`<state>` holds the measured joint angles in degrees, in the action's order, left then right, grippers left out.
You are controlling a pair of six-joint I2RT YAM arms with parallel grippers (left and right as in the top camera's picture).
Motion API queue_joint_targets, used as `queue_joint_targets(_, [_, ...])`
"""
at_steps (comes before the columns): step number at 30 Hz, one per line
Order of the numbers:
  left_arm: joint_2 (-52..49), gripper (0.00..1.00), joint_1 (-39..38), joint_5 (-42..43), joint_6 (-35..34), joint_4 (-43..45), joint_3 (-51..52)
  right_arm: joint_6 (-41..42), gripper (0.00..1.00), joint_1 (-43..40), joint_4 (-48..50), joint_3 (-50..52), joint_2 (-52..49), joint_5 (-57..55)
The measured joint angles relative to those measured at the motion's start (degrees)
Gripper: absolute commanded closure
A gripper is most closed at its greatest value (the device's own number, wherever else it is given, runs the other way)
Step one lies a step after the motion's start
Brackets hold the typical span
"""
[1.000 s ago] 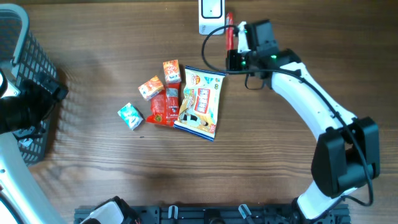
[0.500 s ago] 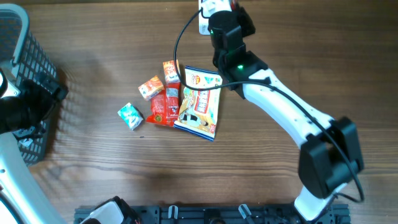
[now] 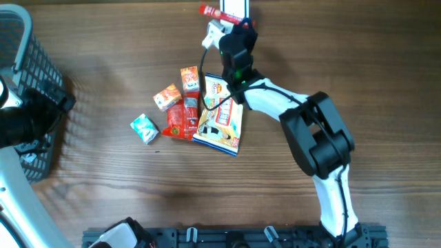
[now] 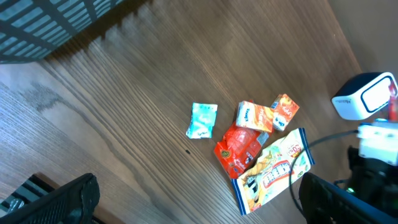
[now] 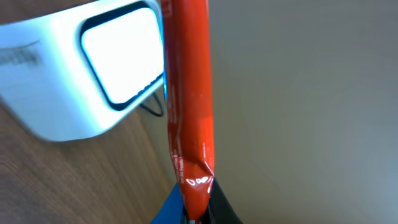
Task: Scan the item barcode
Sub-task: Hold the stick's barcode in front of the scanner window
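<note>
The right gripper (image 3: pixel 220 26) is clenched on the red stick packet (image 5: pixel 186 93) — held across the white scanner's (image 5: pixel 93 68) window at the table's (image 3: pixel 103 193) far edge. The left gripper (image 4: pixel 199 208) — jaws spread wide, holding nothing — hangs near the left edge, beside the basket (image 3: pixel 31 62).

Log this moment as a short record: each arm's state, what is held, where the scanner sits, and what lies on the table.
right gripper: fingers shut on the red stick packet
red stick packet: held roughly level at the white scanner, crossing the edge of its window; contact cannot be told
left gripper: open, holding nothing, off to the side by the basket
on table: snack bag, red pouch, orange pack, second orange pack, teal packet
task stage: item presented to the scanner
</note>
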<state>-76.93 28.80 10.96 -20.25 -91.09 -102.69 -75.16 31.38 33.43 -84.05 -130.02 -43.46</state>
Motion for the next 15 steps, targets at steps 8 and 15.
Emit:
queue_joint_targets(8, [0.00,0.00,0.00,0.00,0.00,0.00,0.00,-4.70,0.95,-3.67,1.86,0.00,-1.92,0.98])
queue_joint_targets(15, [0.00,0.00,0.00,0.00,0.00,0.02,0.00,-5.11,0.96,-7.91,1.84,0.00,-1.92,1.03])
